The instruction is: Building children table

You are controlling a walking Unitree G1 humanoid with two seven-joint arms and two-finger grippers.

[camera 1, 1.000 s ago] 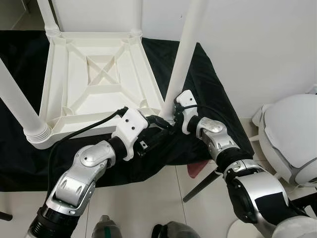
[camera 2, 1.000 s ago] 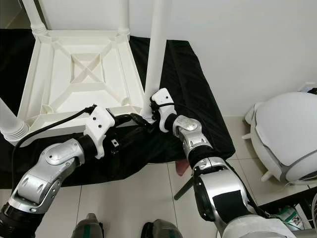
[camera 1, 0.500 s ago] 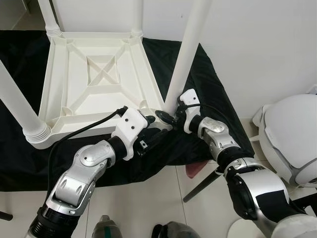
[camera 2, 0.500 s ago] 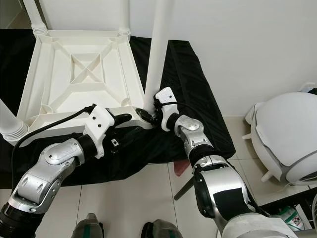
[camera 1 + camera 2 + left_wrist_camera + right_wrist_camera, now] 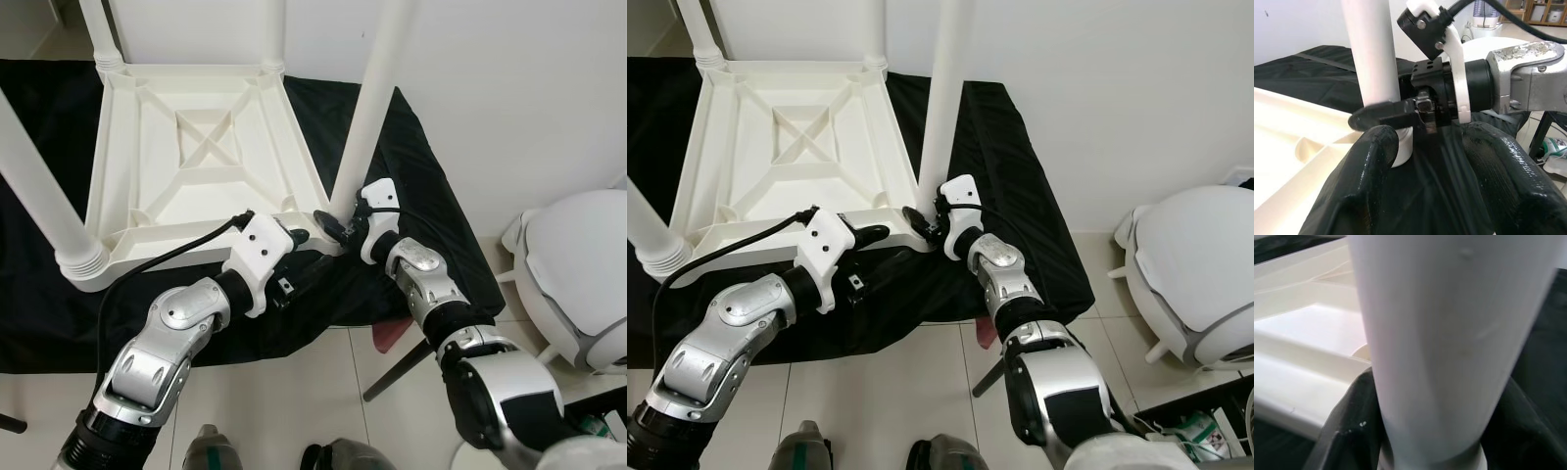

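Around the work area, operator:
You see a black cloth sheet [image 5: 431,186] on a raised table above pale floor tiles [image 5: 294,401], a white wall [image 5: 509,88] behind, and a white domed plastic object [image 5: 578,274] at right.

Cream-white plastic on black

Cream-white upturned table [image 5: 196,157] and legs [image 5: 372,98], plain black cloth [image 5: 431,186], silver arms with black fingers [image 5: 1498,176], pale floor tiles [image 5: 294,401].

Both jointed silver metal arms [image 5: 162,343] ended in white wrist housings [image 5: 257,254]; a black cable [image 5: 162,258] looped from the left housing.
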